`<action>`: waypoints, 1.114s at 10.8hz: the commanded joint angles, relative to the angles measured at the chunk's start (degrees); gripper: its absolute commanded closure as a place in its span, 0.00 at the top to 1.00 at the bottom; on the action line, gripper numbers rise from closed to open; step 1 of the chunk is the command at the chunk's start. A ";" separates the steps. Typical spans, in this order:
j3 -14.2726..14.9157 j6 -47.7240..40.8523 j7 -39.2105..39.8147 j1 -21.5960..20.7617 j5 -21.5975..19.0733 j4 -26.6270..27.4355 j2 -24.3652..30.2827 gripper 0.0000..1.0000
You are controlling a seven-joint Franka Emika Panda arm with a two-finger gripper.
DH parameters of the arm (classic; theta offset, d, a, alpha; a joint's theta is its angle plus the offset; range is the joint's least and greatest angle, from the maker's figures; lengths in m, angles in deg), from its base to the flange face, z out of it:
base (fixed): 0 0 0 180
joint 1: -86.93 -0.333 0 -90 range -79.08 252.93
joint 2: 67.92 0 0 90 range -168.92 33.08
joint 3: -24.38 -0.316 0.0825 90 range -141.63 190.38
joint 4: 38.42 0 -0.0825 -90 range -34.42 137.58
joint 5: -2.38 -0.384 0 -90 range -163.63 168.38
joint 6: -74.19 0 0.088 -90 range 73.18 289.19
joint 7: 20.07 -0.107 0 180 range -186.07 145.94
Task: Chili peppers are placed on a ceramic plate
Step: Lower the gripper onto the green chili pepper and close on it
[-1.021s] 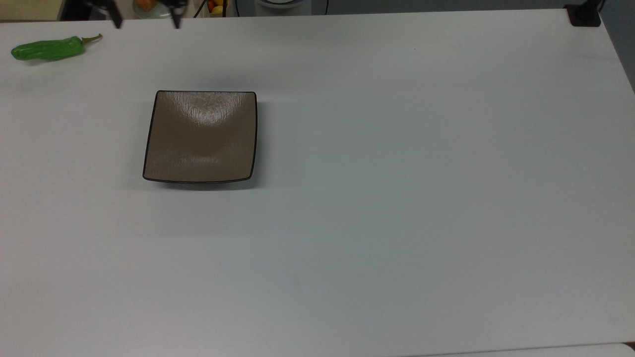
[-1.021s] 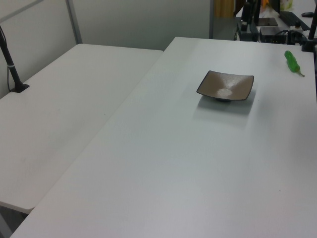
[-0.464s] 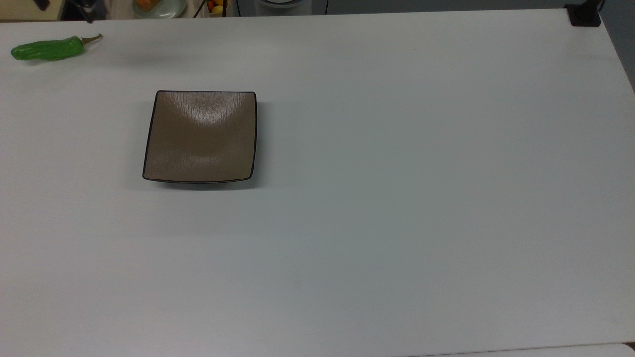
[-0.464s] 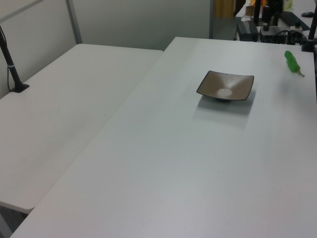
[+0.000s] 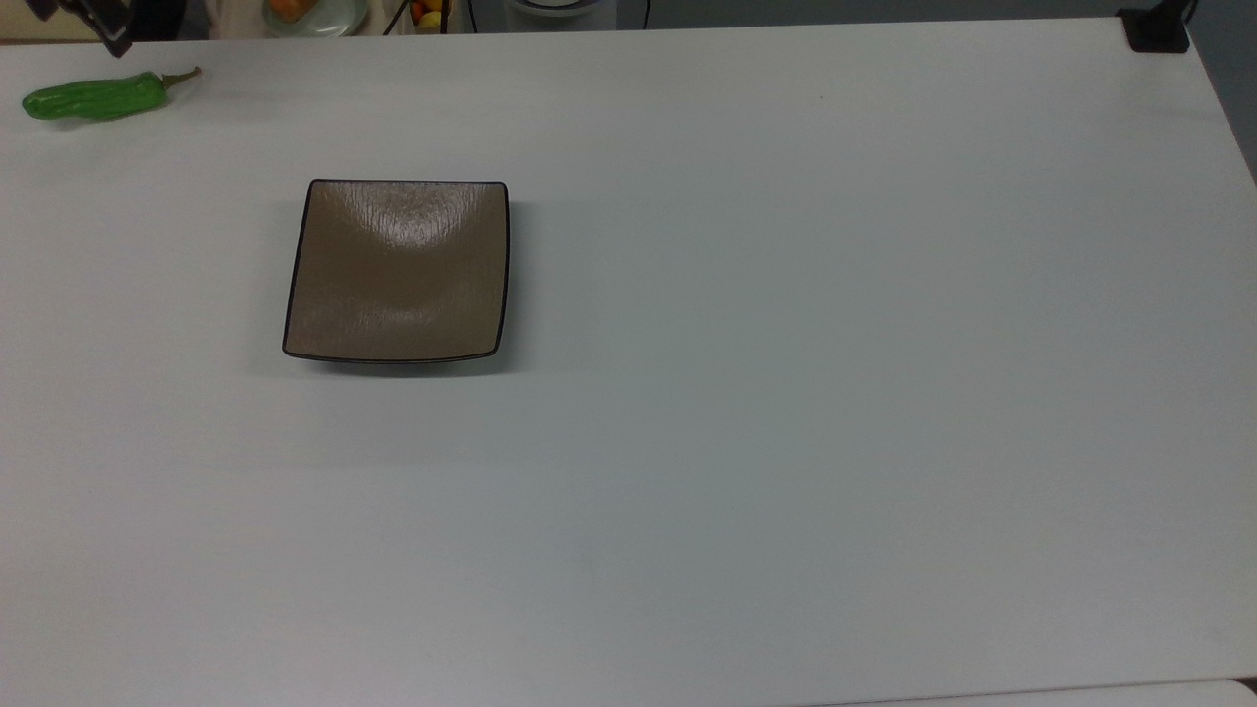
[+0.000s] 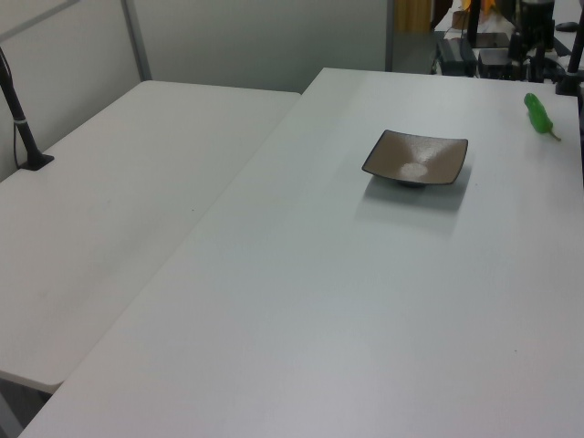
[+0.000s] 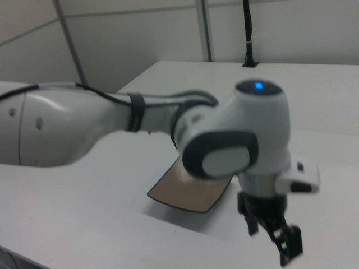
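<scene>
The pepper (image 5: 93, 99) is bright glossy green, its stem brownish-green; the plate (image 5: 398, 275) is taupe-brown with fine textured lines, a thin dark rim and a pale sheen toward its far edge; the tabletop (image 5: 786, 393) is plain white, greying slightly toward its near edge; the arm (image 7: 168, 129) is white with grey joint panels, a black cable along it and a small blue light on top; the claw (image 7: 275, 232) is black under a white wrist block.
</scene>
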 commanded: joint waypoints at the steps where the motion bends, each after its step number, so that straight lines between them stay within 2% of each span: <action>1: 3.48 9.33 0.18 0.59 0.57 6.89 0.65 1.00; 3: 4.36 17.67 0.18 0.86 0.57 11.46 -0.14 1.00; 8: 4.80 24.73 -0.61 1.56 -0.14 11.92 -6.81 1.00; 12: 4.71 28.08 -0.78 1.56 -1.36 12.63 -9.98 1.00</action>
